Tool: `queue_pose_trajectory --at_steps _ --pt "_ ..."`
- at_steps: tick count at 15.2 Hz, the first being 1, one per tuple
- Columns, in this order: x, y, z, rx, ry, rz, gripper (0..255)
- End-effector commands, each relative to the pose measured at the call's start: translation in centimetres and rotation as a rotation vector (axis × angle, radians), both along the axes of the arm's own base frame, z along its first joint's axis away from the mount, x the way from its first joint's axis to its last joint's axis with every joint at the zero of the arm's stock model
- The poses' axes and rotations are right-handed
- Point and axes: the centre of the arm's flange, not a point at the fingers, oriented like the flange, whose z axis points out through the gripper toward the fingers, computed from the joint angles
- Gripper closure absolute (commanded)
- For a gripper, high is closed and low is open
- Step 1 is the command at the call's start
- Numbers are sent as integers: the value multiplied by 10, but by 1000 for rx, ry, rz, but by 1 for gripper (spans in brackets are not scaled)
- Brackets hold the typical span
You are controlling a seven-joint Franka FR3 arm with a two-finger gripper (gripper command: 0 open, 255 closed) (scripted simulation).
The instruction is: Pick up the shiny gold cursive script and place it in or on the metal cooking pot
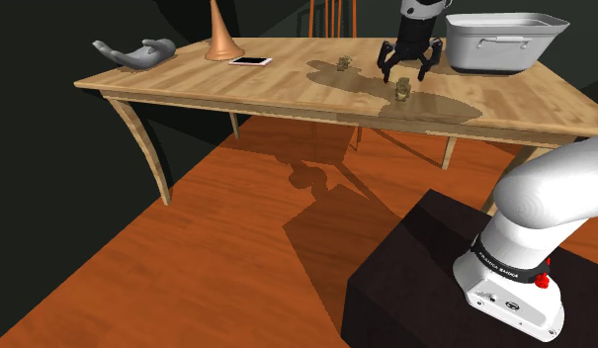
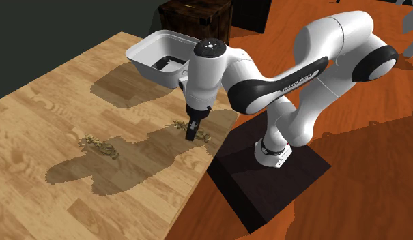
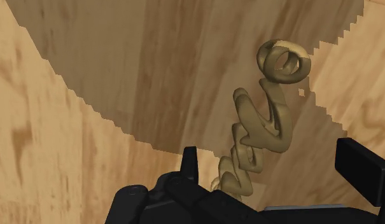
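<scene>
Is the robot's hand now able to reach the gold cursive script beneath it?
Likely yes: the open hand sits right over the gold cursive script, fingers either side, and nothing stands between them.

Light wooden table (image 1: 287, 94) has a grey hand-shaped thing (image 1: 136, 51), a copper cone (image 1: 221, 35), a flat white phone (image 1: 251, 61), a gold cursive script (image 1: 404, 89), another gold script (image 1: 343, 64) and a pale grey pot (image 1: 499, 42) sitting on it.

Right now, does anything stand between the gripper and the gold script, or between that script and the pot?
Nothing visible. The open gripper straddles the gold script, and only bare table lies between it and the grey pot. The second script lies off that path.
</scene>
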Motion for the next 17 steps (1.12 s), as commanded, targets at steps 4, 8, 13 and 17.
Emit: queue_pose_trajectory --at_steps 4,8,13,17 --pt "0 0 -2 0 0 0 0" --pt "0 0 -2 0 0 0 255" --pt "0 0 -2 0 0 0 255" --pt "0 0 3 0 0 0 255"
